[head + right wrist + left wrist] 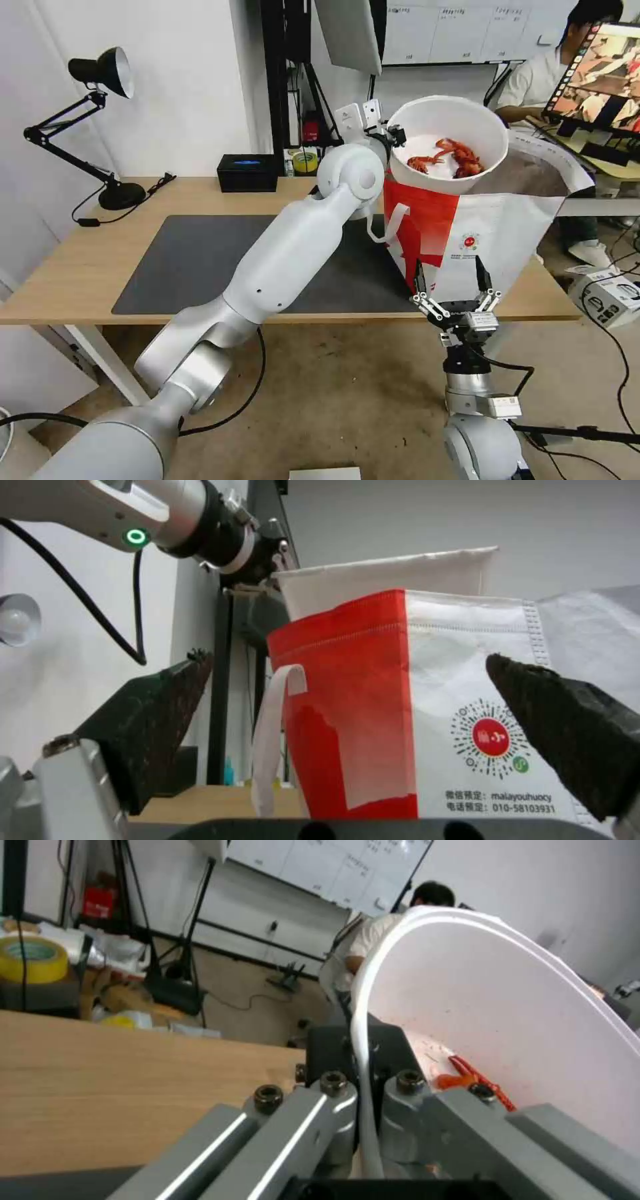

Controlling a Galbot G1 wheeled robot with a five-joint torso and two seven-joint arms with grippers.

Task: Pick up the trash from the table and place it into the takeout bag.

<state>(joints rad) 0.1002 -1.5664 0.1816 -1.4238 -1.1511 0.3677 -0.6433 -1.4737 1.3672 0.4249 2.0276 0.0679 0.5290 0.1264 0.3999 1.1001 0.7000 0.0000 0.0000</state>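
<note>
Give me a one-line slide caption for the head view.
Left hand holds the white bowl of crayfish shells tilted over the takeout bag; right hand waits open at the bag's front.

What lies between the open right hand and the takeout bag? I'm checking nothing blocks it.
Nothing: in the right wrist view the right hand faces the takeout bag across a bare gap.

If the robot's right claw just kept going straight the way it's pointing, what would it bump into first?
Most likely the takeout bag: the open right gripper points at its white-and-red side, with nothing between. How near it is, I can't tell.
</note>
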